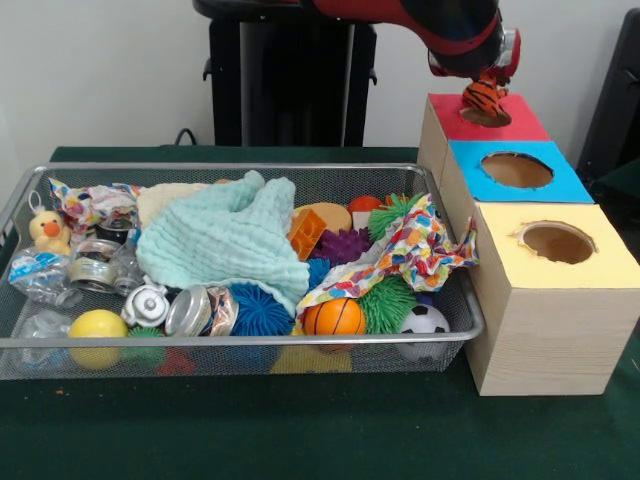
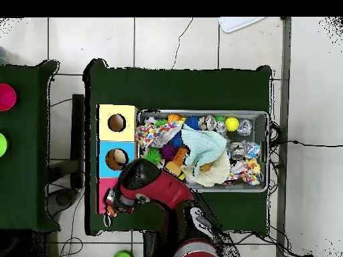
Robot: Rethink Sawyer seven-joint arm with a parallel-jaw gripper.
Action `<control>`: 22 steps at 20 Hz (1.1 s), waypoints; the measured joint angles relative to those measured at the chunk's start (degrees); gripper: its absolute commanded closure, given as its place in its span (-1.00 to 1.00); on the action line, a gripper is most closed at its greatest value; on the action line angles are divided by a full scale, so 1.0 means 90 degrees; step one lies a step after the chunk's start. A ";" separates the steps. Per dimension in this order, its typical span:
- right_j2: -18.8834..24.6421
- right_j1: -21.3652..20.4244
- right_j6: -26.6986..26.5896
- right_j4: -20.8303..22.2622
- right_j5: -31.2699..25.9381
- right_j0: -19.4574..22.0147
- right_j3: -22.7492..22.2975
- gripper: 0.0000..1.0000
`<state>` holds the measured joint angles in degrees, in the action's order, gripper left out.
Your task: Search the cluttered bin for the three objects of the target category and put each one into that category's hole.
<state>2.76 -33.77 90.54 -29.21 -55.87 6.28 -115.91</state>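
The arm reaches down over the wooden box [image 1: 545, 330] that stands at the end of the table, beside the wire bin [image 1: 470, 322]. Its gripper [image 1: 487, 88] hangs right above the red hole [image 1: 486, 117], the one at the box's far end, nearest the robot's edge of the table. The tiger [image 1: 485, 96], orange with black stripes, sits under the gripper and looks pinched in it, its lower half already at the mouth of the hole. The fingers themselves are hidden by the wrist and the toy, so how wide they stand cannot be read.

This looks like the drop itself. To do it well, the toy should be centred over the opening rather than over the red rim, low enough that it cannot bounce out, and the release should be clean, with a straight lift afterwards so nothing drags the plush back up. The risk is a soft toy catching on the hole's edge and resting there.

The blue hole [image 1: 516, 169] and the yellow hole [image 1: 556, 242] lie further along the box and need no attention.

Back in the bin, the duck [image 1: 48, 232] sits at the end farthest from the box, close to the mesh wall, in plain view. A mint cloth [image 1: 232, 240] covers the middle, and spiky balls, cans and a patterned cloth [image 1: 415, 252] crowd the rest. A cream cloth [image 1: 165, 200] peeks out beside the mint cloth.
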 measured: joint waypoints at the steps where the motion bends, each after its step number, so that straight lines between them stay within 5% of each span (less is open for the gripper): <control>1: 0.0001 -0.0001 0.0000 0.0000 0.0005 -0.0001 0.0000 1.00; 22: 0.0483 -0.0072 0.0000 0.0000 0.0372 0.0342 -0.0002 1.00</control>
<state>7.11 -34.42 90.54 -29.21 -52.52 9.36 -115.92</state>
